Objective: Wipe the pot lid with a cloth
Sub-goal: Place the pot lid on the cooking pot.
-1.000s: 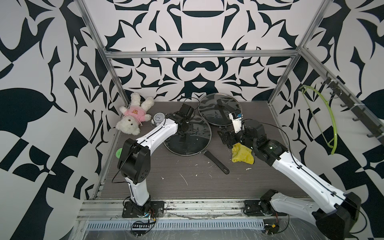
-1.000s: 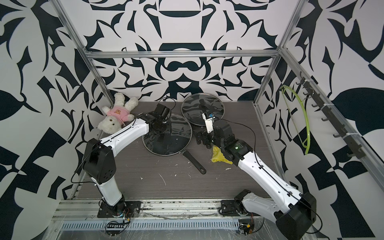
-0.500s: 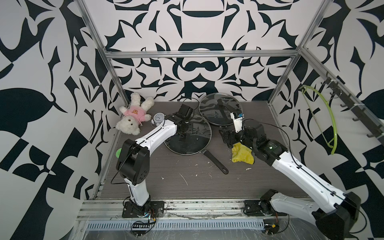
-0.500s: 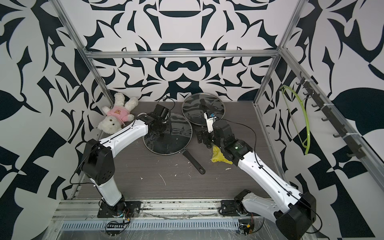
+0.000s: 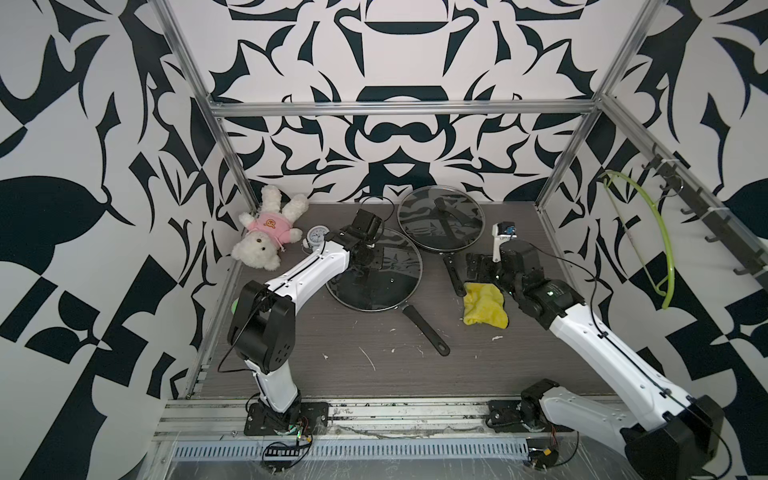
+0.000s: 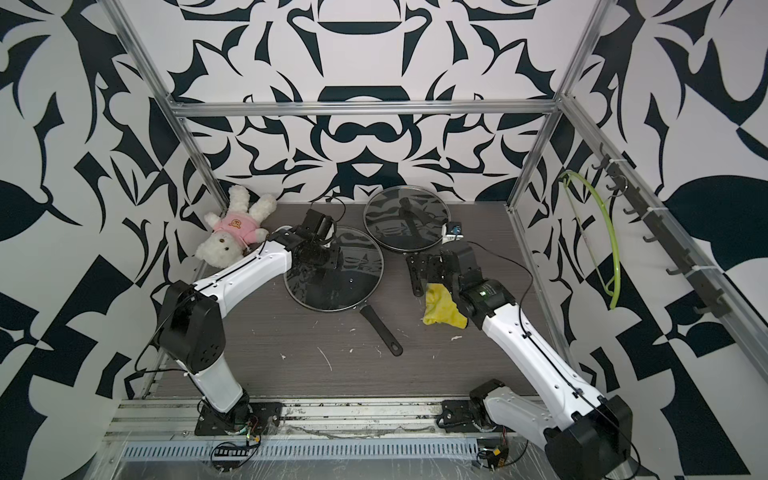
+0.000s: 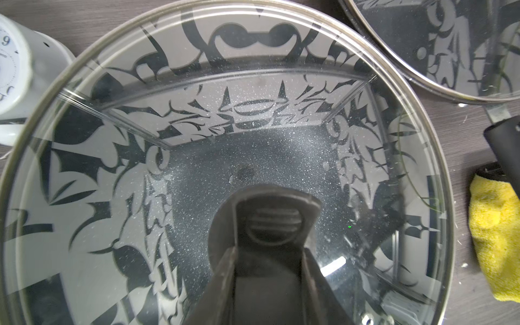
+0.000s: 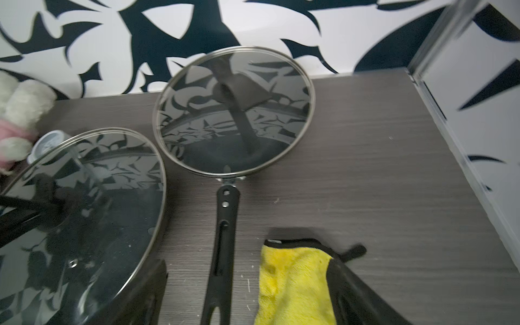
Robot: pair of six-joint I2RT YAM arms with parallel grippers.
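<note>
Yellow cloth (image 5: 485, 309) is crumpled on the desk (image 5: 415, 374) toward the right edge, right beside the handle of the lidded back pan (image 5: 454, 275); right hand (image 8: 247, 261) is spread wide w/ that handle & the cloth between its jaws, gripping nothing. Left hand (image 5: 371, 262) is clamped on the knob (image 7: 271, 225) of the bigger pot lid (image 5: 386, 286) mid-desk, covering a speckled black pan (image 5: 424, 329). Teddy (image 5: 266, 237) in the back left corner, small clock (image 5: 316, 240) btw it & the big lid.
</note>
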